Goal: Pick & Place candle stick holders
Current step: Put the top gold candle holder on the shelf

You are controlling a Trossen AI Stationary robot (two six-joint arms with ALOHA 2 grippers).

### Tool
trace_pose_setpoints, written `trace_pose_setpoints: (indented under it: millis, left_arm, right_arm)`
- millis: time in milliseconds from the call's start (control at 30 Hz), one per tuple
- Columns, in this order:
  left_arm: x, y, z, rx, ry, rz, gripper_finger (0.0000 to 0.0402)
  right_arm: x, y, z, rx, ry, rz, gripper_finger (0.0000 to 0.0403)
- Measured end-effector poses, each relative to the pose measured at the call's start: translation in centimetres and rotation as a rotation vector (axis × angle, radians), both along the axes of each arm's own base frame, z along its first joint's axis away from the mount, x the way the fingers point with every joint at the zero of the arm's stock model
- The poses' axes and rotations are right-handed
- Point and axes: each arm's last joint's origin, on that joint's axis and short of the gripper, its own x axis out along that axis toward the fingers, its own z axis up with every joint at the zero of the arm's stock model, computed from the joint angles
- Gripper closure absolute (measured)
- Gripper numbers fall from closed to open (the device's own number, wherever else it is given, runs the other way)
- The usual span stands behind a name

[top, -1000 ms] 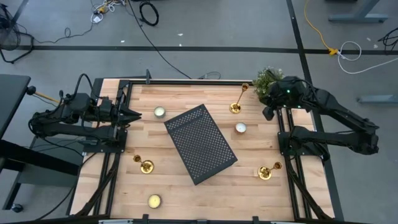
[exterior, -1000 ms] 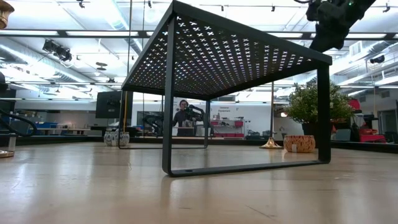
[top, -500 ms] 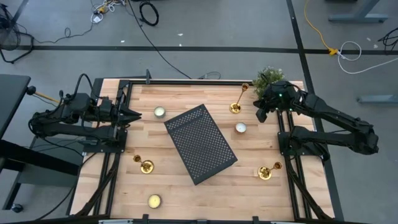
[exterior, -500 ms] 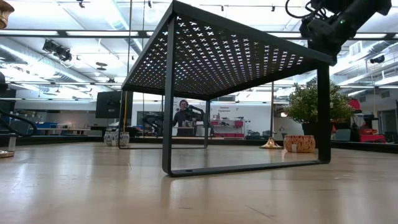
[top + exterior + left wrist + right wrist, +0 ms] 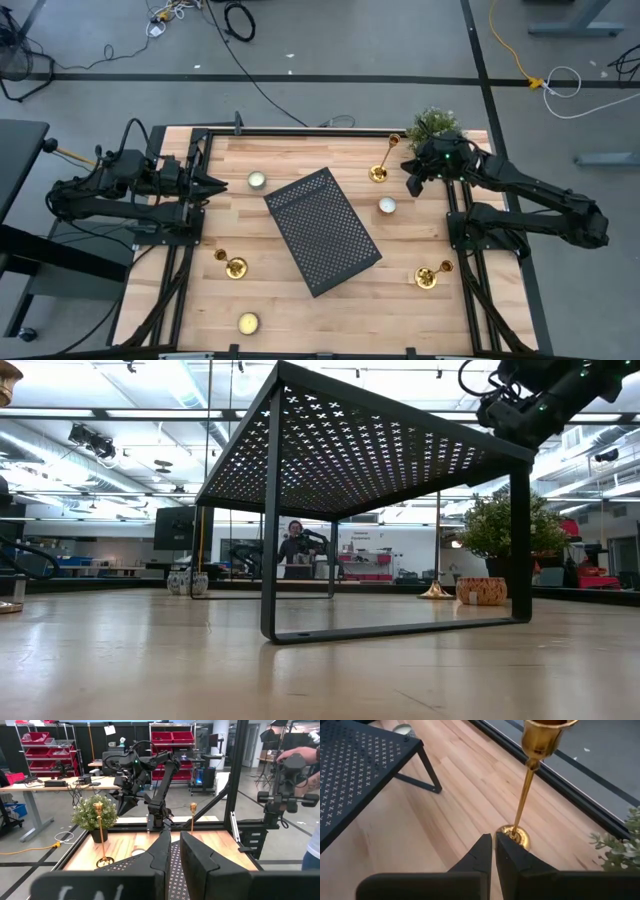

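Three brass candle stick holders stand upright on their round bases on the wooden table: one at the far right (image 5: 380, 166), one at the near left (image 5: 232, 265), one at the near right (image 5: 430, 275). My right gripper (image 5: 410, 186) hangs shut above the table, just right of the far holder. In the right wrist view its fingertips (image 5: 493, 845) point down beside that holder's base (image 5: 516, 835), apart from it, with stem and cup (image 5: 542, 737) rising ahead. My left gripper (image 5: 221, 184) waits slightly open and level at the table's left edge.
A black perforated metal rack (image 5: 322, 230) stands on its legs in the table's middle. Three tealight candles (image 5: 257, 180) (image 5: 387, 206) (image 5: 247, 323) lie around it. A small potted plant (image 5: 432, 125) stands at the far right corner. A person (image 5: 307, 775) stands beyond the table.
My right gripper has come down and moved toward the table's left, from beside the plant toward the far candle stick holder, tipping its fingers further downward. It stays shut. The holders and my left arm have not moved.
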Motion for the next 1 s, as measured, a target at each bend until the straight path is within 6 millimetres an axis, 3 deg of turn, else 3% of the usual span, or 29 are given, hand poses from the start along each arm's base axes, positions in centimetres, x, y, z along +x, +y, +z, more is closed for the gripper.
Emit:
trace_pose_setpoints:
  millis: [467, 1000]
  left_arm:
    - [0.00, 0.00, 0.00, 0.000, 0.000, 0.000, 0.0356]
    - [0.00, 0.00, 0.00, 0.000, 0.000, 0.000, 0.0356]
  right_arm:
    - [0.28, -0.18, -0.29, -0.024, -0.038, -0.001, 0.0368]
    - [0.53, -0.54, -0.19, -0.075, -0.038, -0.048, 0.0195]
